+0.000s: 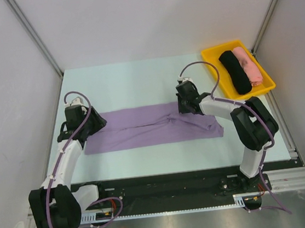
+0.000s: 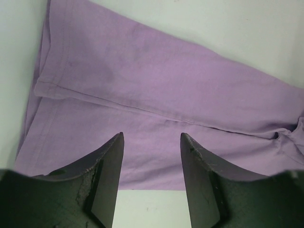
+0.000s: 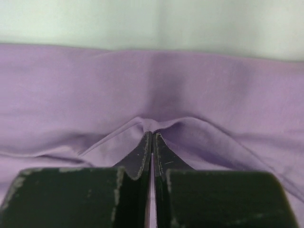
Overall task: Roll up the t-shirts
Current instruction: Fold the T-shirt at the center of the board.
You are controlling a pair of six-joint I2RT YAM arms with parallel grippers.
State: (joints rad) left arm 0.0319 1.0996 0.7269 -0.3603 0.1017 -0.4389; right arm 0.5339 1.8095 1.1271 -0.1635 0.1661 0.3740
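Note:
The lavender t-shirt lies flat on the table as a long folded strip running left to right. My left gripper hovers over the strip's left end; in the left wrist view it stands open above the t-shirt near its front hem, with nothing between the fingers. My right gripper is down on the strip right of its middle. In the right wrist view it is shut on a small pinched ridge of the t-shirt, and creases fan out from the pinch.
A yellow tray stands at the back right, holding a black cloth bundle and a pink cloth bundle. The pale table is bounded by white enclosure walls on the left, back and right.

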